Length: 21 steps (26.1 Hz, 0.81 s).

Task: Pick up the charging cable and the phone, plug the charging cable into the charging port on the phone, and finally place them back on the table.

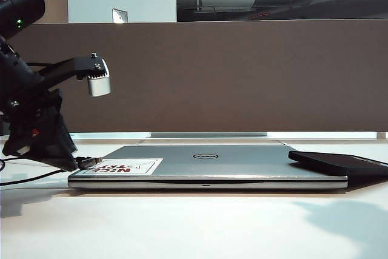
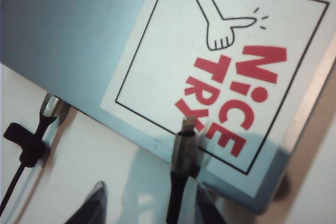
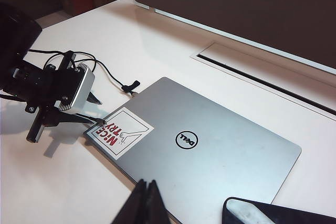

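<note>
Two arms over a wide white table [image 1: 194,222], grey-brown divider panel [image 1: 230,71] behind it. Silver Dell laptop [image 3: 220,145], lid closed, lies flat mid-table; a sticker [image 3: 118,131] with red lettering sits on the lid corner nearest the left arm.

Phone [image 1: 342,163]: black, glossy, resting partly on the laptop's far-right corner in the exterior view and overhanging it. Charging port not discernible.

Left hand [image 1: 85,163] low at the sticker corner of the laptop, open around the charging cable [image 2: 181,182] just behind its plug; the silvery plug tip sits over the sticker's edge, whether touching the lid I cannot tell. Black cord trails off behind the hand across the table.

Second black cord [image 2: 31,145], with its own plug end, lies against the laptop's edge just beside the first one, near but apart from it.

Right hand [image 3: 146,203] raised above the table's near side, fingers pressed together, holding nothing, well apart from the phone.
</note>
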Motion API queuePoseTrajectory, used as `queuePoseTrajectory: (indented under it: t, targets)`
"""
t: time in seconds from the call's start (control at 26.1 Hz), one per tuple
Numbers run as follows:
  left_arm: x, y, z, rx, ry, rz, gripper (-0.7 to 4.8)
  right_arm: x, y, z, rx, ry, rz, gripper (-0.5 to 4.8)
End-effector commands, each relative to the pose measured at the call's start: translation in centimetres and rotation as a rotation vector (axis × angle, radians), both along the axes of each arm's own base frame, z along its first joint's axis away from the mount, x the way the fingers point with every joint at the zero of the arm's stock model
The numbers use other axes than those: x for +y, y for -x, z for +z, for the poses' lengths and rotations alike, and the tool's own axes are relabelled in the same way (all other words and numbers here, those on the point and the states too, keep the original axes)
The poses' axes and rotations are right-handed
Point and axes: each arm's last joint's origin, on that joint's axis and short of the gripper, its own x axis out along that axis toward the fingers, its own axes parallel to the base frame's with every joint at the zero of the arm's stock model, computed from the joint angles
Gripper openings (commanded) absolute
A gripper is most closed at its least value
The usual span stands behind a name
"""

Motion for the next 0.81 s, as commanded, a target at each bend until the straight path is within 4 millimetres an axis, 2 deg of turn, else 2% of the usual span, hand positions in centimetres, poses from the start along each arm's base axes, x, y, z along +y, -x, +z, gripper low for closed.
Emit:
queuePoseTrajectory:
  t: [0.04,0.81]
  targets:
    - [0.0,-0.1,-0.2,0.004,0.001,-0.003,2.06,0.0,0.1,0.4,-0.024,-0.015,0.007,-0.05]
    - [-0.1,-0.4,-1.3,0.042,-0.012,-0.002,2.05,0.0,0.1,0.5,-0.03,-0.018,0.007,-0.05]
